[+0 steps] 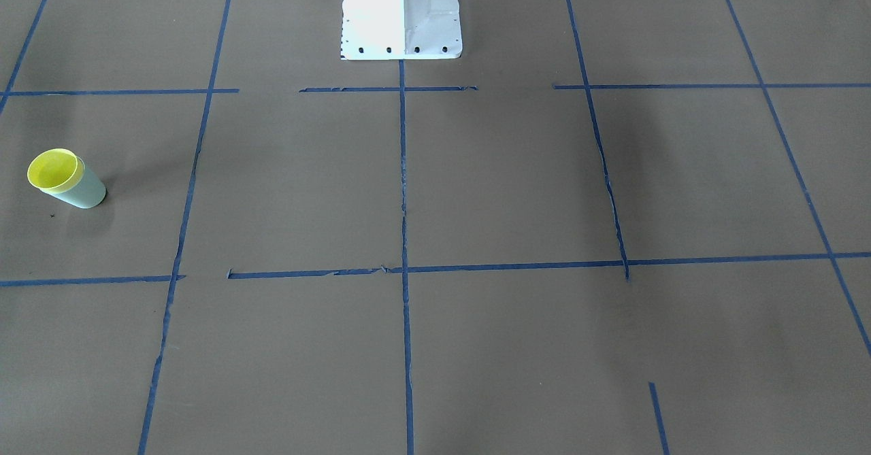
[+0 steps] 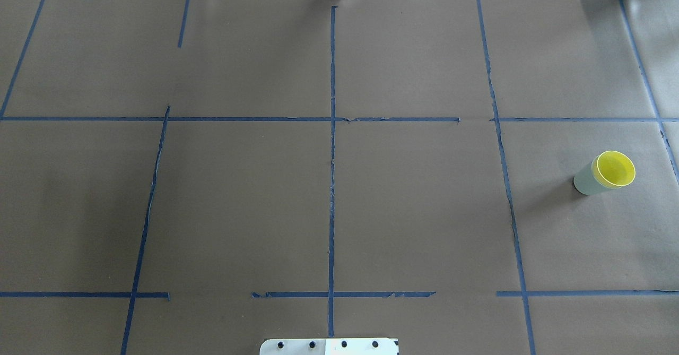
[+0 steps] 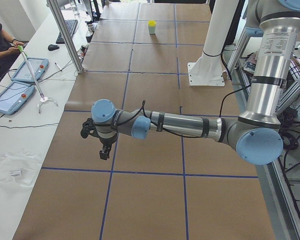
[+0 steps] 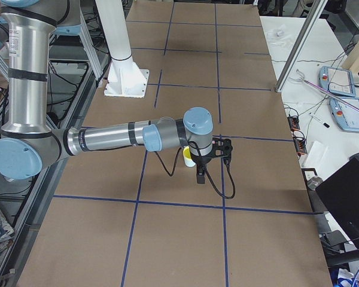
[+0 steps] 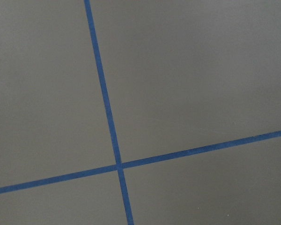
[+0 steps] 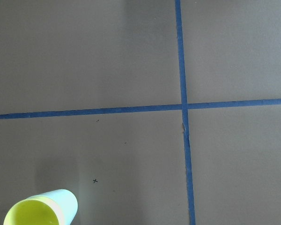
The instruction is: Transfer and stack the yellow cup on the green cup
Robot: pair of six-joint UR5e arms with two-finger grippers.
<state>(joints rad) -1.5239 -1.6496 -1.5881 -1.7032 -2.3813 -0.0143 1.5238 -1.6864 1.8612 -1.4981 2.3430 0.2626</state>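
The yellow cup (image 1: 53,169) sits nested inside the green cup (image 1: 85,191), standing upright on the brown table near the end on my right. Both show in the overhead view, the yellow cup (image 2: 615,168) inside the green cup (image 2: 584,181), and at the lower left of the right wrist view (image 6: 30,216). No gripper touches them. My left gripper (image 3: 104,152) hangs over the table's other end, far from the cups. My right gripper (image 4: 200,176) hovers close beside the stack. Both grippers show only in the side views, so I cannot tell if they are open or shut.
The white robot base (image 1: 401,13) stands at the table's middle edge. Blue tape lines (image 2: 332,132) grid the brown table. An operator (image 3: 0,40) sits at a side bench with tablets (image 3: 29,70), and a metal post (image 3: 65,35) stands there.
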